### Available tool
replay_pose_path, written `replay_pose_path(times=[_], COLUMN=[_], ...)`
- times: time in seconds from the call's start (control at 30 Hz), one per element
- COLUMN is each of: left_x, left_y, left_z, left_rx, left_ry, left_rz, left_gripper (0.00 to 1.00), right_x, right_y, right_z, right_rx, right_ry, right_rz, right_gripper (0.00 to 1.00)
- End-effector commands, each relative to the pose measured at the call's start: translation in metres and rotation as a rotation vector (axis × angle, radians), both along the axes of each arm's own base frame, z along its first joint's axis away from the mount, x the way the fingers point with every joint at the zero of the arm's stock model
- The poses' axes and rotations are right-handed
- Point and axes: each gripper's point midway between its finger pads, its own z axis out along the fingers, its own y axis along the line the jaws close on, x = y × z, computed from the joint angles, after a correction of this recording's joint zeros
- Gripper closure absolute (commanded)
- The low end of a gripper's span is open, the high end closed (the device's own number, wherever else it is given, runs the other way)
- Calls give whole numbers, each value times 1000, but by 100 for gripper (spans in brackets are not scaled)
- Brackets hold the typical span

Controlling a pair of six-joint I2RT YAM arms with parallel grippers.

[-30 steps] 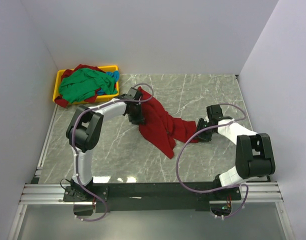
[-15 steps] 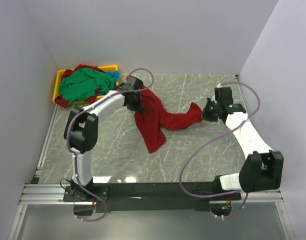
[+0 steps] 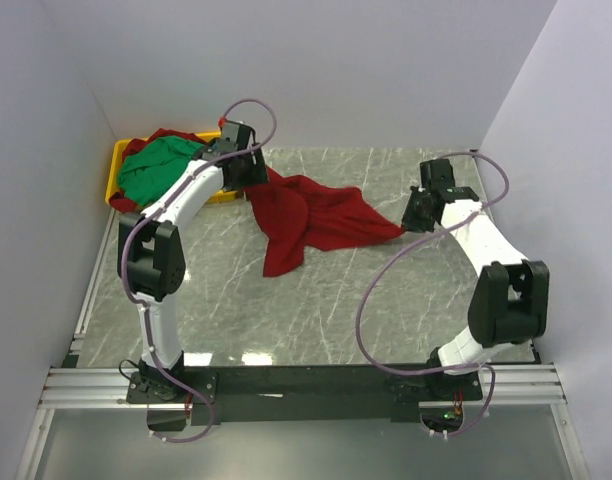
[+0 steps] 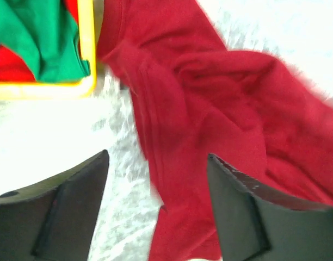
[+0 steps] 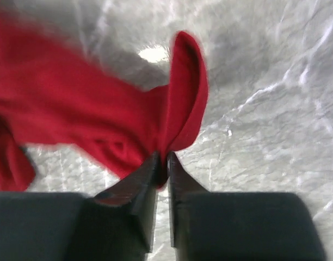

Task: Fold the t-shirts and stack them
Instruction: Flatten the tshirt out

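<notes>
Dark fingers (image 4: 63, 212) of the left gripper (image 4: 156, 157) spread wide, deep red t-shirt (image 4: 210, 98) rumpled ahead and between them on pale marble table (image 4: 52, 128), yellow tray (image 4: 41, 90) corner ahead-left, green t-shirt (image 4: 36, 32) bunched inside

Left arm (image 3: 151, 265), right arm (image 3: 506, 300): white link shells, black joint housings. Lilac cable (image 3: 371, 300) loops along each. Black base rail (image 3: 306, 382), lower frame. Left gripper (image 4: 156, 157), right gripper (image 5: 163, 157): matte black wedge fingers.

Table (image 3: 386, 300): one, carrying one deep red t-shirt (image 3: 316, 215). Yellow tray (image 3: 114, 165): one, holding one green t-shirt (image 3: 156, 168) and at least one red garment (image 3: 164, 135) — the heap hides any further items. Robot arms: two — left arm (image 3: 186, 195), right arm (image 3: 476, 235).
</notes>
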Motion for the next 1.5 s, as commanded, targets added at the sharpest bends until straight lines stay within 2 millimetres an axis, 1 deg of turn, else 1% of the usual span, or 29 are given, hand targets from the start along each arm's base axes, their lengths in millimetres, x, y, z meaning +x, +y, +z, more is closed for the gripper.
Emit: replay_pose_path(times=[0.0,0.03,0.07,0.1,0.13,0.17,0.2,0.23,0.27,0.3,0.37,0.43,0.5,0.63,0.67,0.73,0.83,0.97,1.03,1.13,1.17,1.27,1.47], left_x=[-18,-32,-40,-49,-66,-76,-91,-99,-111,-123,-139,-154,-163,-172,-177,-180,-187,-202,-209,-216,-216,-216,-213], left_y=[-6,-2,0,1,4,0,0,-3,-15,-19,-30,-32,-33,-37,-38,-39,-47,-60,-61,-57,-57,-48,-38], left_z=[20,2,-1,8,-13,-17,-23,-24,-22,-32,-41,-57,-67,-78,-83,-87,-95,-106,-112,-117,-116,-117,-118], left_rx=[7,12,9,-8,-4,-7,-9,-10,-23,-24,-28,-21,-25,-22,-7,7,24,59,64,90,92,121,169], left_ry=[-33,9,16,-2,50,60,77,82,85,118,157,212,248,293,319,335,356,393,412,425,419,404,388], left_rz=[-19,-8,-3,1,8,-3,-5,-13,-47,-58,-88,-96,-104,-127,-131,-134,-161,-206,-203,-170,-166,-121,-83], left_gripper=[21,21,21,23,25,27,27,28,29,30,31,32,34,37,37,37,40,43,44,45,45,47,50], right_x=[16,16,16,13,13,11,8,7,3,2,-1,-6,-7,-12,-14,-16,-21,-27,-29,-31,-33,-35,-37], right_y=[-6,-5,-2,1,4,5,6,8,10,12,14,16,16,19,19,20,21,21,22,23,23,24,23], right_z=[12,10,10,6,5,4,1,0,-3,-4,-3,-7,-7,-7,-7,-6,-7,-9,-10,-10,-13,-14,-14], right_rx=[-25,-21,-2,10,24,34,41,56,64,74,89,96,101,115,120,126,131,134,136,144,146,152,151], right_ry=[-29,-27,-26,-19,-24,-22,-17,-17,-10,-10,-14,-7,-8,-11,-12,-17,-20,-18,-16,-21,-17,-18,-19], right_rz=[-5,-3,7,7,14,13,14,17,19,25,25,26,27,35,35,37,39,43,45,48,47,50,50], right_gripper=[74,69,63,61,59,58,57,57,56,56,56,55,56,55,55,56,55,55,55,56,56,56,56])
